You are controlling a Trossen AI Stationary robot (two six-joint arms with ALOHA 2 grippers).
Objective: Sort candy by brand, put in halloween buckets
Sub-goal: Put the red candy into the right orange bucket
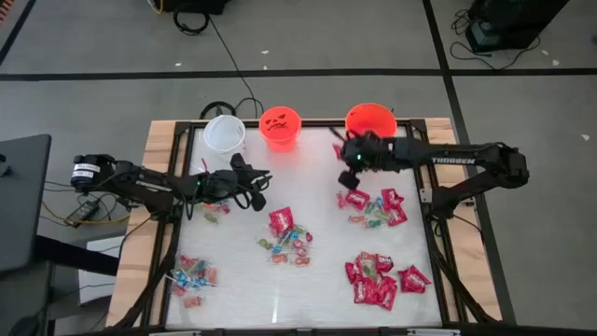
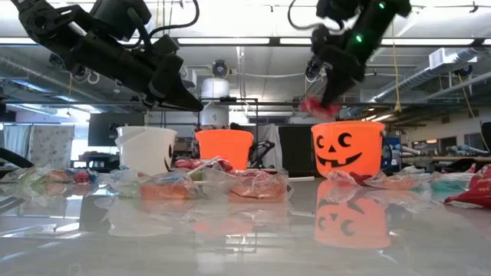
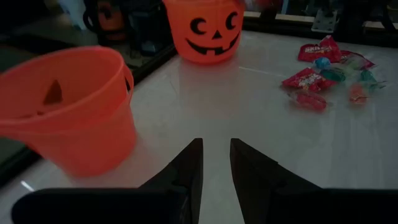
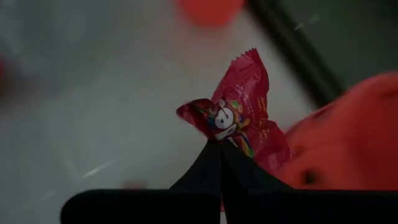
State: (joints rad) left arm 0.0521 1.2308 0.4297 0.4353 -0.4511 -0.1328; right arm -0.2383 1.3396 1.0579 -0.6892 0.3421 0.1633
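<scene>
Nearest me I count about five loose heaps of candy (image 1: 285,235) on the white table (image 1: 233,289), the red packets (image 1: 375,278) too small to read. Beyond stand three buckets: one white (image 1: 224,132), two orange (image 1: 280,127) (jack-o'-lantern faces). My right gripper (image 4: 219,144) is clenched on one red rainbow-printed packet (image 4: 245,112) beside the larger orange bucket (image 1: 370,119); its arm reads "TROSSEN", and my left gripper (image 3: 216,163) hangs slightly parted, empty.

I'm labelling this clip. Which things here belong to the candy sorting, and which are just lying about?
Part of the job:
red packet in right pincer
loose candy
white bucket
small orange bucket
large orange bucket

Just lying about:
cables on floor
black stand beside table
</scene>
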